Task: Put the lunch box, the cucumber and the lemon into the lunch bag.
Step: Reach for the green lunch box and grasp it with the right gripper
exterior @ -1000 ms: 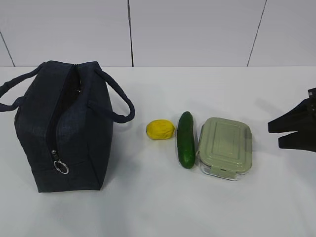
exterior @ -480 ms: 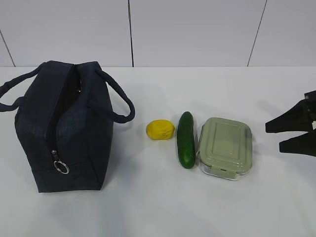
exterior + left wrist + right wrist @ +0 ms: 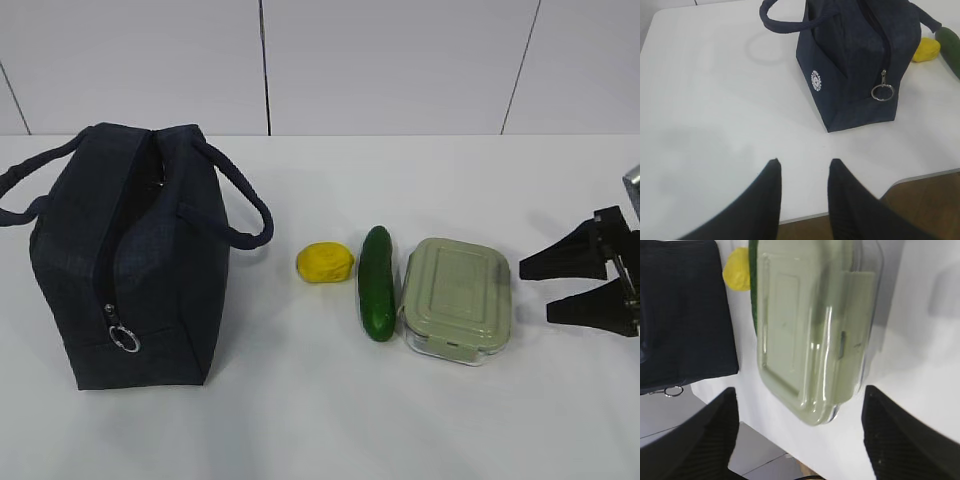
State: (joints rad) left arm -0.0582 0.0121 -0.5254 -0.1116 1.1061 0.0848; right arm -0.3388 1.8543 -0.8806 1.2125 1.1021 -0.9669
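Right, my right tool [image 3: 533,289] gapes wide and empty beside the lunch box [image 3: 457,298]; it looks rigid, slick-lidded, so I'd clamp its long sides.

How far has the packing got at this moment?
Nothing is packed yet: the lemon, cucumber and lunch box all lie on the table beside the lunch bag. In hand: the right gripper, open and empty, faces the lunch box. All three items remain to go in.
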